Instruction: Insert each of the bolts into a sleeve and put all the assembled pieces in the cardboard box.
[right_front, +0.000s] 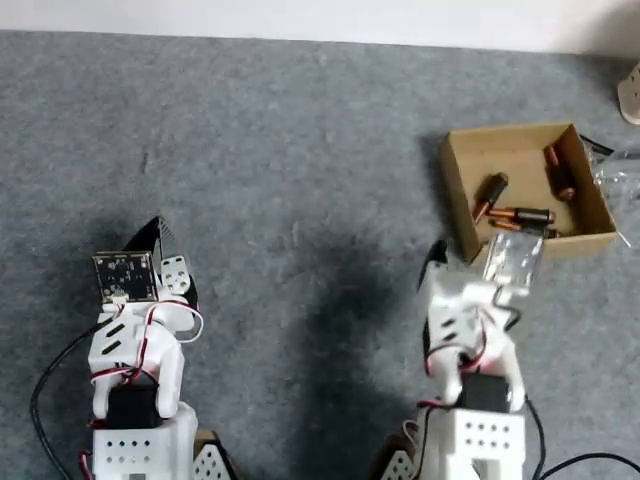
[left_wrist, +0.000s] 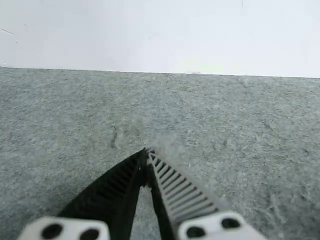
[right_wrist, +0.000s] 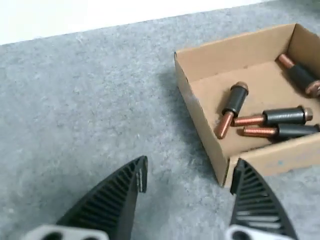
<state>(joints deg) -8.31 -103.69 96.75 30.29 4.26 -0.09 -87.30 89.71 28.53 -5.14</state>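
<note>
High view | left end effector (left_wrist: 147, 156) closed, empty | right end effector (right_wrist: 190, 164) wide apart, empty | bolts (right_wrist: 272, 118) in cardboard box (right_wrist: 235, 46)

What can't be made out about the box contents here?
High view: a clear part on the right arm covers part of the box's near wall and anything lying against it.
Right wrist view: the picture's edge cuts off the box's right end and the nearest bolt's head, so the piece count is unsure.
</note>
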